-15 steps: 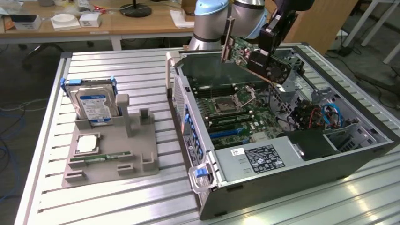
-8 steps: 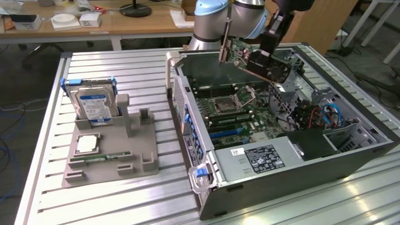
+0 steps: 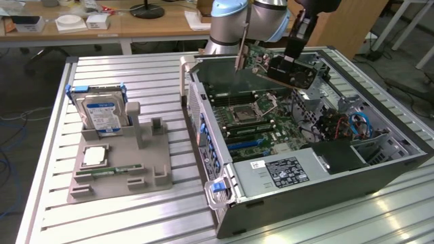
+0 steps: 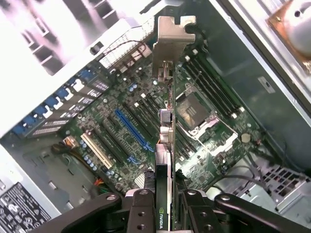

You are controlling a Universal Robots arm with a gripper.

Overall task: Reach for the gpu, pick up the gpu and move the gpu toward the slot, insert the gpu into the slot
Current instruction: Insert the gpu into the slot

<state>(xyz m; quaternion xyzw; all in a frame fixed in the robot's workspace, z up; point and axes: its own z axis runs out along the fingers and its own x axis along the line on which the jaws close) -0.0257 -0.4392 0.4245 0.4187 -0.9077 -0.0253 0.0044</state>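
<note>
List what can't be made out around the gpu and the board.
- Wrist view: gpu edge-on, its faces hidden.
- Wrist view: board strip under the gpu, covered by it.
- Wrist view: gripper, cut off by the frame edge.
- Exterior view: label print, too small.

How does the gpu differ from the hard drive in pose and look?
The gpu hangs over the open computer case, clamped in the tool; the hard drive stands upright in the grey holder. The gpu is a green card with black cooler; the hard drive is silver, blue-labelled. Neither is fitted in the case.
</note>
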